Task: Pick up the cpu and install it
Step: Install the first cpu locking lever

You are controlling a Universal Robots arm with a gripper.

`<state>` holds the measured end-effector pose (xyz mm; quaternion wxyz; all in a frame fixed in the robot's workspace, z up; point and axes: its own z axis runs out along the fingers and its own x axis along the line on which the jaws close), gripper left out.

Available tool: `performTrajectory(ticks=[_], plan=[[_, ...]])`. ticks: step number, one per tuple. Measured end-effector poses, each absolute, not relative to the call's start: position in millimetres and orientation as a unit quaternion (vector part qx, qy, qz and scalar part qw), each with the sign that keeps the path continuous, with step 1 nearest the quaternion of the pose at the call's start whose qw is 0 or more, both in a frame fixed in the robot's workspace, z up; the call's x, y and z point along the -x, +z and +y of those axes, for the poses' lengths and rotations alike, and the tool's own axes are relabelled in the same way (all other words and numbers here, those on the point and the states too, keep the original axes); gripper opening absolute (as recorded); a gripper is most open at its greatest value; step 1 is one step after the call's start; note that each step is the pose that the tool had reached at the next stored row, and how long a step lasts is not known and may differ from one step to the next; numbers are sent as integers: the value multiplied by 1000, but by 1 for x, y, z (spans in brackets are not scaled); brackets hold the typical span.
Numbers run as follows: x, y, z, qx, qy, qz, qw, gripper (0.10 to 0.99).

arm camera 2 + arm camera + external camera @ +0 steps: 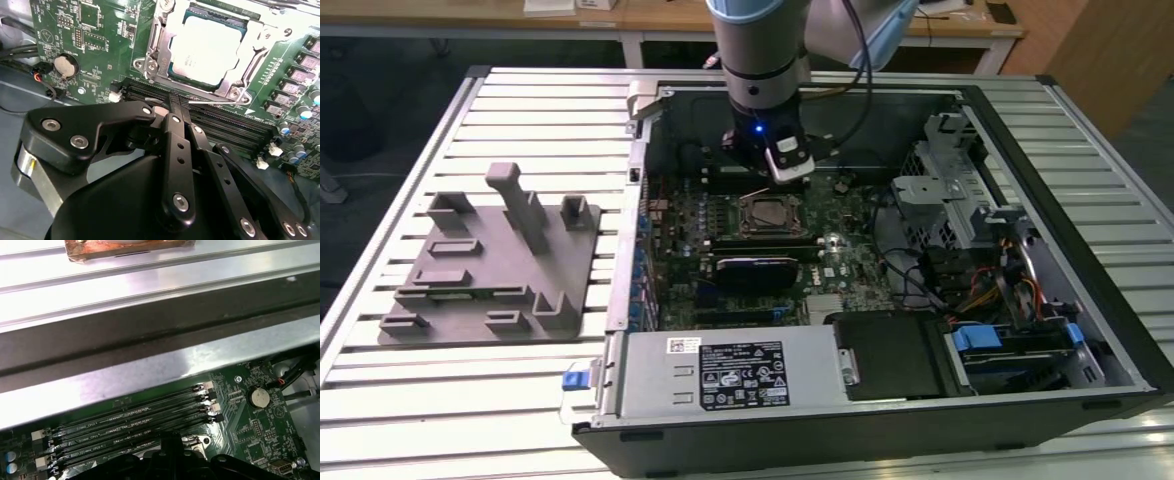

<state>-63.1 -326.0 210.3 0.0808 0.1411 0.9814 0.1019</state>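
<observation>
My gripper (177,102) is pressed together and empty, fingertips by the memory slots (220,122); the cpu (212,50) lies seated in its socket

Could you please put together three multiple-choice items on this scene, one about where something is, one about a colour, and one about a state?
1. Where does the cpu lie?
A. in the socket on the green board
B. on the grey tray
C. on the slatted table

2. What colour is the tray with upright posts?
A. blue
B. grey
C. red

3. How do the fingers of the end effector stand?
A. spread wide
B. closed around the cpu
C. closed together with nothing between them

Answers:
1. A: in the second wrist view the silvery chip sits inside the metal socket frame on the board.
2. B: in the exterior view the tray beside the computer case is plain grey.
3. C: in the second wrist view the black fingers meet at the tips, apart from the cpu.
</observation>
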Motion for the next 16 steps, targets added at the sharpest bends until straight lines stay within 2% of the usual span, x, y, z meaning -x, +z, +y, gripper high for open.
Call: performTrajectory(ticks=[16], plan=[[63, 208, -326, -115, 103, 985, 78, 106]])
